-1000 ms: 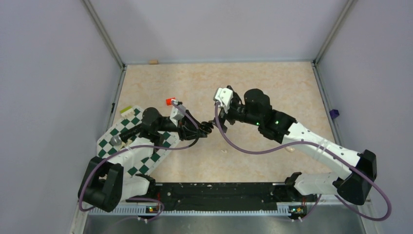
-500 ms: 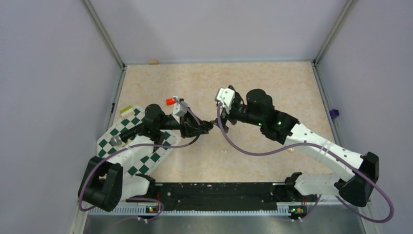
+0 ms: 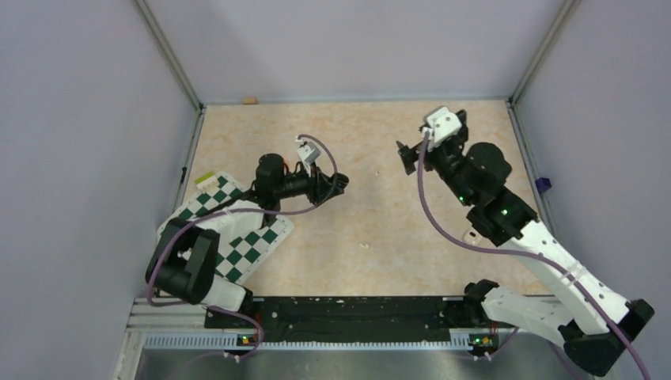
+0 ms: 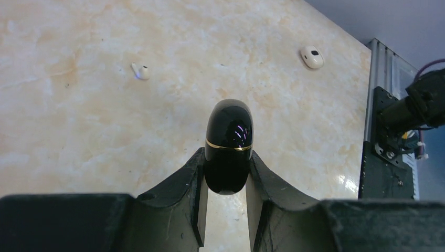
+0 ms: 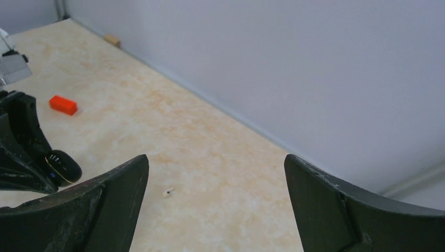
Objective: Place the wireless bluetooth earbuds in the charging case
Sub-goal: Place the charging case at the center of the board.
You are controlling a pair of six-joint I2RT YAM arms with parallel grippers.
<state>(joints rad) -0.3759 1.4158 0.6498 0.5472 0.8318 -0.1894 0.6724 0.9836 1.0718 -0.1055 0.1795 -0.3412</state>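
The left gripper (image 4: 225,154) is clamped on a glossy black capsule-shaped charging case with a thin gold band (image 4: 229,131). Its two dark fingers (image 4: 184,181) press the lower flanks, and most of the case juts out past their tips. The case's long axis runs along the fingers, straight up the middle of the left wrist frame, with the rounded end leading.

A small cream-white oval piece with a dark spot (image 4: 313,56) lies on the marbled beige tabletop (image 4: 78,110) at the upper right of that frame. It is ahead of the case, to the right of its axis and well apart. It is probably not the charging case, but it is too small to tell what it is.

The right gripper (image 5: 215,160) stands wide apart and empty at the upper right of the top view, and the white piece does not show in its own view.

Though the right gripper is nearer the piece, the left one carries the charging case. The insertion therefore seems to depend on putting the small white earbuds from the table into the black case.
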